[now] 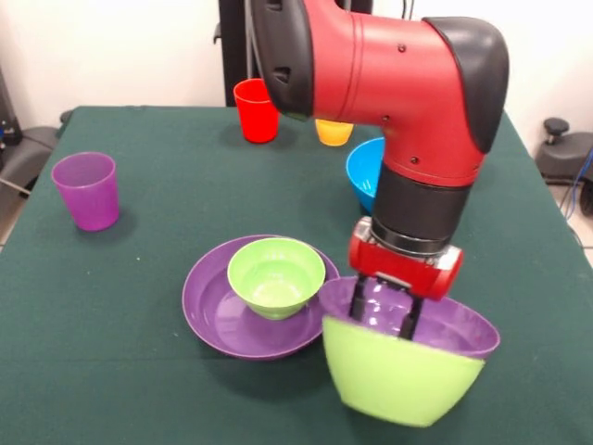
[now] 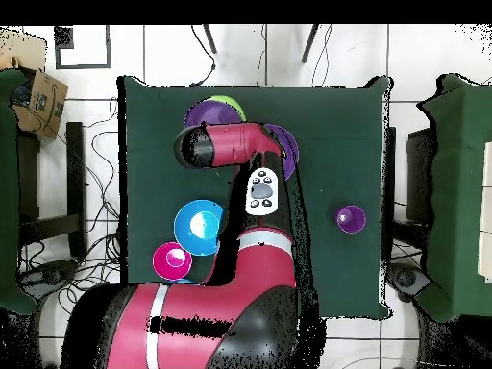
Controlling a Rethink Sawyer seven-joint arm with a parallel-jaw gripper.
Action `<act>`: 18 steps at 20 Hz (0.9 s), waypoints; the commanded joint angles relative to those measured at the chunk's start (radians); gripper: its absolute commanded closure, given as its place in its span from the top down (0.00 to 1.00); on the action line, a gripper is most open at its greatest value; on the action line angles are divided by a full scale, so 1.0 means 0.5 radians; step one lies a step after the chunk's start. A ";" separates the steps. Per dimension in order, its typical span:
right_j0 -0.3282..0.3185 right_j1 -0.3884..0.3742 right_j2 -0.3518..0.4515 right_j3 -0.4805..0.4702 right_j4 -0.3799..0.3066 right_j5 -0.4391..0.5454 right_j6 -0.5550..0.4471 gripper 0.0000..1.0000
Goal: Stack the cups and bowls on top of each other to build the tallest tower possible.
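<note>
1. Near the front edge, right of centre, the gripper reaches down into a purple bowl nested in a lime green bowl. Its fingers stand slightly spread inside the bowl; whether they grip the rim cannot be told.
2. Both nested bowls tilt, which suggests they are being tipped on the table as a pair.
3. Just left, a small green bowl sits upright in a wide, shallow purple bowl, probably the tower's base.
4. Farther back a blue bowl waits behind the arm, apart from the others.
5. At the far edge stand a red cup and a yellow-orange cup; a purple cup stands alone at far left, all unstacked.
</note>
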 commanded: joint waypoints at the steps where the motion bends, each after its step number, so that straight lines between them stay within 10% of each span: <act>1: -0.094 -0.044 0.093 -0.174 -0.201 0.192 -0.447 1.00; 18: -0.017 0.143 0.092 -0.353 -0.179 0.158 -0.249 1.00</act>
